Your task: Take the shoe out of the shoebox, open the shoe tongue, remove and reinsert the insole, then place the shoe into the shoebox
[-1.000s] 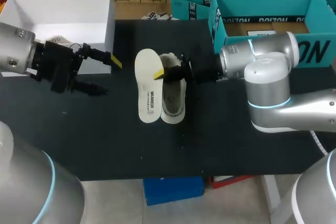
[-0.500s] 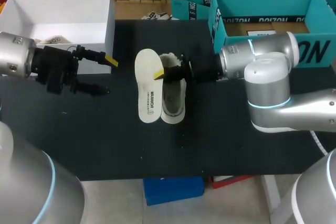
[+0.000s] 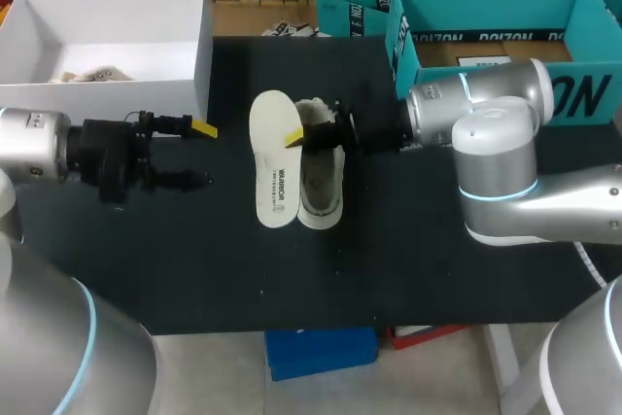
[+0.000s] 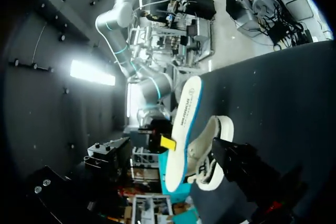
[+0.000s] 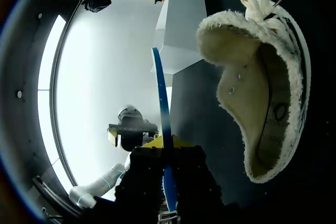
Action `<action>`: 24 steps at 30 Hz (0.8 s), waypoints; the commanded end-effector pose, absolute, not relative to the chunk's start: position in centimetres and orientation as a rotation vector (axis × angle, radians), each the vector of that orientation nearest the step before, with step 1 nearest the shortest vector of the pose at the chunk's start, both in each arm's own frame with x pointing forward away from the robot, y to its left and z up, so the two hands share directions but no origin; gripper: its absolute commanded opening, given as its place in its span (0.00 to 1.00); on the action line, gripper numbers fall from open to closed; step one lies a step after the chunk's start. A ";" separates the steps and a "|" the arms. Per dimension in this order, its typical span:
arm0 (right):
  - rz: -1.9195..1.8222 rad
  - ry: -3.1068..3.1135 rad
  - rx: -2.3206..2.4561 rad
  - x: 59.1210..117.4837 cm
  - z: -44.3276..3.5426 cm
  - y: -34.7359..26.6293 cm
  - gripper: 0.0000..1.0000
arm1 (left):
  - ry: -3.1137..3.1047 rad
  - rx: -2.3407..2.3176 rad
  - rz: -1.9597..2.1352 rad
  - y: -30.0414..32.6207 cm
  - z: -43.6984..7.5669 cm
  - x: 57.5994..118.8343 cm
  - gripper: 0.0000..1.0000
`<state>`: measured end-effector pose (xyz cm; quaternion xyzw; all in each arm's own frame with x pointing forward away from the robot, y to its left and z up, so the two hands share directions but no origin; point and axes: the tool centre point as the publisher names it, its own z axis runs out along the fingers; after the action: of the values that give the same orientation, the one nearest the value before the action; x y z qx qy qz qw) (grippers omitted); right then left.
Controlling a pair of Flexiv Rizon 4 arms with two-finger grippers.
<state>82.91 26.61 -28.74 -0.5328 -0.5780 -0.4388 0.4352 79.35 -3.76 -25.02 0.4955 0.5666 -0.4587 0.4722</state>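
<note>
Shoe (image 3: 319, 180): cream low-top, fleecy lining, upright on sole, mid-table, toe toward far edge.
Insole (image 3: 273, 157): white, thin, out of shoe, alongside it on shoebox side, held up clear of it; edge pinched by right gripper (image 3: 295, 136).
Shoebox (image 3: 201, 46): white, open, table's far left corner.

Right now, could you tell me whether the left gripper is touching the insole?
Apart. In the head view, a strip of bare black table lies plainly between the left gripper and the insole.
</note>
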 end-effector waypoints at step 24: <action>-1.096 -1.437 -1.327 82.9 -28.8 26.7 0.00 | 1.311 1.009 -1.044 -9.8 -28.3 82.3 1.00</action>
<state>82.91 26.61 -28.75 -0.5328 -0.5779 -0.4389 0.4353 82.01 -9.16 -27.84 0.4317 0.5577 -0.4450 0.5519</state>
